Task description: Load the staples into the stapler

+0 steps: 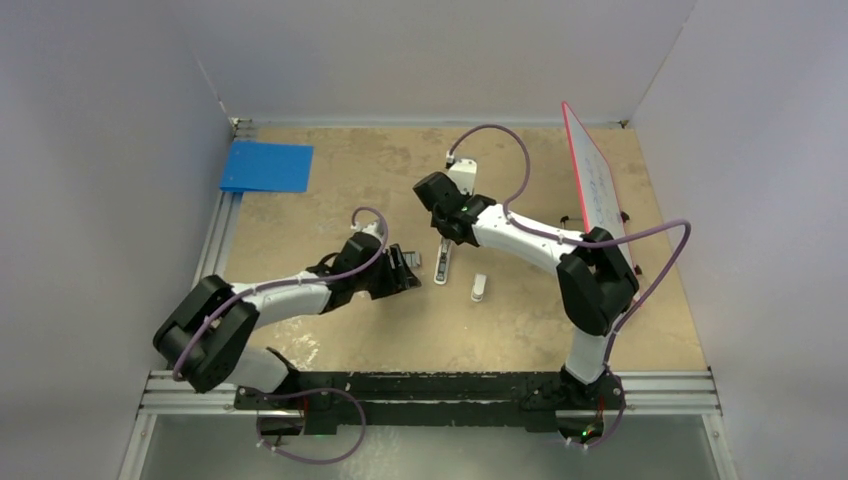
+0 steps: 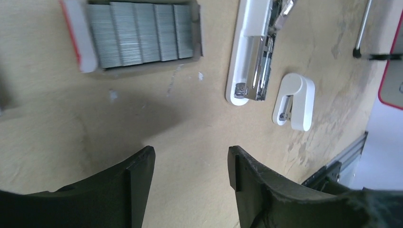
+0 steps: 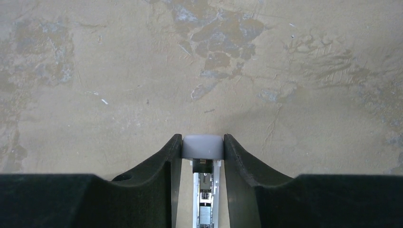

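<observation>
While the right gripper is closed on it, the stapler shows a pale, rounded end pinched between the two black fingers. Both fingers touch its sides, and a bright metal channel runs back behind the cap. In the left wrist view the stapler is a slim white bar with rounded ends, lying flat on the tan table with its steel workings exposed along one side. Seen from above, the stapler lies near the middle of the table, pointing away from the arm bases, with its far end under the right gripper.

The staples are a flat block of grey metal strips packed side by side in a shallow cardboard box with a red-and-white flap. They sit on the left arm's side of the stapler and apart from it. A short white piece lies just beside the stapler's near end without touching it. The left gripper hovers over bare table, its fingers spread wide and holding nothing.
</observation>
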{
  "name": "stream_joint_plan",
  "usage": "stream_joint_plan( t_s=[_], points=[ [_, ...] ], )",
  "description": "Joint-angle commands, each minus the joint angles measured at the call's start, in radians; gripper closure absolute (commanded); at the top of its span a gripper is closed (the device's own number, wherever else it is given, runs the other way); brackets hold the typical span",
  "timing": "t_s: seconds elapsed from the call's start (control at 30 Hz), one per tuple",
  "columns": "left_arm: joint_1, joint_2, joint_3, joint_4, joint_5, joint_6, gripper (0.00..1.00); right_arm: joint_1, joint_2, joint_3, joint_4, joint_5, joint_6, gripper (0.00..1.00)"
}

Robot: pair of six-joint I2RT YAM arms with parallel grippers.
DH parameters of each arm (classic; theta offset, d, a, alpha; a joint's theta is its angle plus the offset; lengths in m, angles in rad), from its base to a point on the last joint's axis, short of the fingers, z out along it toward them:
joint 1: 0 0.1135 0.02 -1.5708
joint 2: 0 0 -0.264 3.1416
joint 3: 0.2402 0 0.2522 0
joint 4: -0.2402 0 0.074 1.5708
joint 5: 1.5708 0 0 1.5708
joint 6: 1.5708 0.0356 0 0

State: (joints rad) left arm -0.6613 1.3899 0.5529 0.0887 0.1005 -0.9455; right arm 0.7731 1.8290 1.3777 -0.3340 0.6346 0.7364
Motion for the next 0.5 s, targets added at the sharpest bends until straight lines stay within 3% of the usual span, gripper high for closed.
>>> stream_joint_plan(
  t_s=[0.0, 0.2, 0.47],
  points=[
    [0.008, 0.074, 0.033, 0.178, 0.150, 0.042, 0.46, 0.002, -0.051, -0.030, 0.053, -0.013, -0.040, 0.69],
    [0.008, 0.191, 0.073, 0.242, 0.193, 0.015, 0.67, 0.002, -0.074, -0.050, 0.094, -0.019, -0.063, 0.72],
    [0.008, 0.289, 0.158, 0.247, 0.170, 0.020, 0.74, 0.003, -0.096, -0.086, 0.124, -0.056, -0.070, 0.73]
  ],
)
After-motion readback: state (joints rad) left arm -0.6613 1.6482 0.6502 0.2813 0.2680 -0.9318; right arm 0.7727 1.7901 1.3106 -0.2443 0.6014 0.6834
